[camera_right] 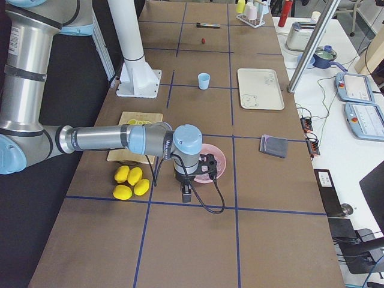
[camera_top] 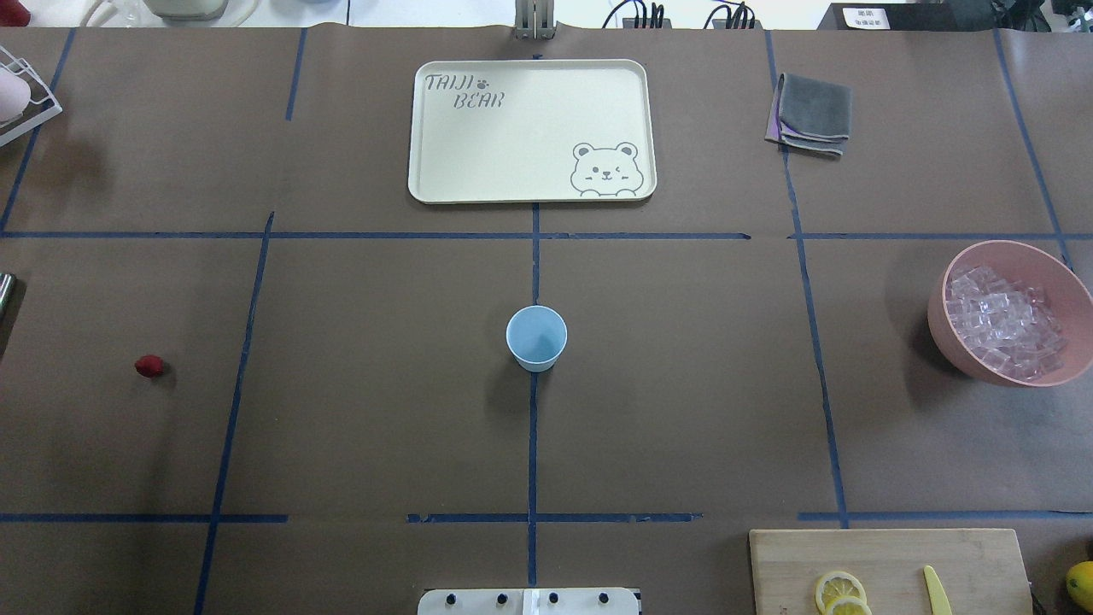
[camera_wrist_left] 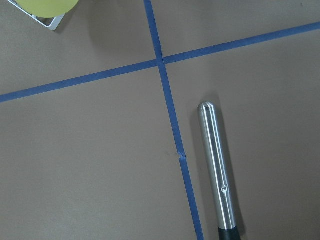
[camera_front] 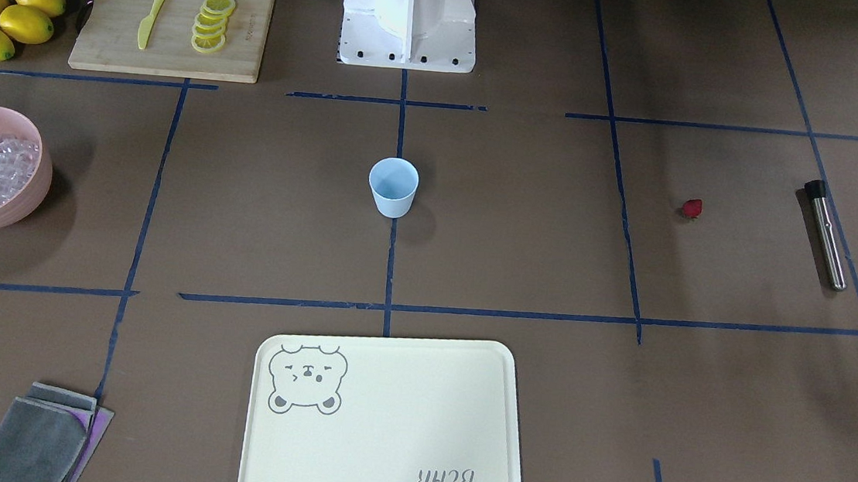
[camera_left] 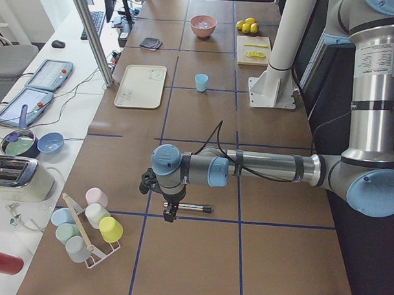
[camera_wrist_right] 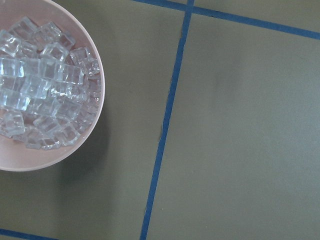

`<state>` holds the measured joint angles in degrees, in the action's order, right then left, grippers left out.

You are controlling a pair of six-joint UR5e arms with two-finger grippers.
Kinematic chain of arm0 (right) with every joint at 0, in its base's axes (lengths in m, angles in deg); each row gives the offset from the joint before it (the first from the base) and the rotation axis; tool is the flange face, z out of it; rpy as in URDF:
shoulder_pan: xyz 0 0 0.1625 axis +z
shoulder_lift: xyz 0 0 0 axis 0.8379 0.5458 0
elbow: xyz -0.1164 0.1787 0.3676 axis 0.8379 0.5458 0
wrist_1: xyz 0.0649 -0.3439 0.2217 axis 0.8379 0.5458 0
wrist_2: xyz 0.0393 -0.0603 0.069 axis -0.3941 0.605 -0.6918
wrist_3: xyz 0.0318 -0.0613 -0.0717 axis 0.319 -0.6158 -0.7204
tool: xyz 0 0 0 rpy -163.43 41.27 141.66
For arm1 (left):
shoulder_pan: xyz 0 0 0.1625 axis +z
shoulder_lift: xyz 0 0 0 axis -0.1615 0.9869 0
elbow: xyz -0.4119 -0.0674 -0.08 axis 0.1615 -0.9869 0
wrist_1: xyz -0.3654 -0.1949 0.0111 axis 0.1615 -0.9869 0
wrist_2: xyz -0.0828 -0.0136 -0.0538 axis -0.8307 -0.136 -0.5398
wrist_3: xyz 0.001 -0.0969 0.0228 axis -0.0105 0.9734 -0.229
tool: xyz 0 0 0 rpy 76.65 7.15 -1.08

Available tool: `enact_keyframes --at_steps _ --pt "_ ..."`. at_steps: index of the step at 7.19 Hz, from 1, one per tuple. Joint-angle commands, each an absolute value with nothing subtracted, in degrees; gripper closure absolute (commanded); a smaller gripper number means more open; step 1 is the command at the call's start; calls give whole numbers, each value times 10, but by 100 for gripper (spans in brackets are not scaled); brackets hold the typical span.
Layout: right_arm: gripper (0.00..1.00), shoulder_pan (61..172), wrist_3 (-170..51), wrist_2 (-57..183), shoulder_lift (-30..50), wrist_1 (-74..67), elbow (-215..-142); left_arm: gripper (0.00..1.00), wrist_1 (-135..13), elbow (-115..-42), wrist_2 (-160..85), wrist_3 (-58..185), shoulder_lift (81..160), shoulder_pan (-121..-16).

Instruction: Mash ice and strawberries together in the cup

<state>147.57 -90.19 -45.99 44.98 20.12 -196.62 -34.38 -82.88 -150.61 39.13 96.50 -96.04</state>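
Note:
The light-blue cup stands upright and empty at the table's centre, also in the front view. A small dark-red strawberry lies alone far to the left. Clear ice cubes fill a pink bowl at the right; the right wrist view shows them from above. My left gripper hangs over a steel muddler. My right gripper hangs beside the pink bowl. Both show only in side views, so I cannot tell if they are open or shut.
A cream bear tray lies beyond the cup. A folded grey cloth is at the far right. A cutting board holds lemon slices and a yellow knife, with whole lemons beside it. A rack of cups stands near the left gripper.

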Motion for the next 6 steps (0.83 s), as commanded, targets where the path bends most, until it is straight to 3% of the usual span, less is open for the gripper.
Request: enact_keyframes --at_steps 1,4,6 --pt "0 1475 -902 -461 450 202 -1967 0 -346 -831 -1506 390 965 -960" --pt "0 1473 -902 -462 427 201 -1976 0 -346 -831 -1506 391 967 -960" --pt "0 1430 -901 -471 370 201 -1982 0 -346 -831 -1506 391 967 -960"
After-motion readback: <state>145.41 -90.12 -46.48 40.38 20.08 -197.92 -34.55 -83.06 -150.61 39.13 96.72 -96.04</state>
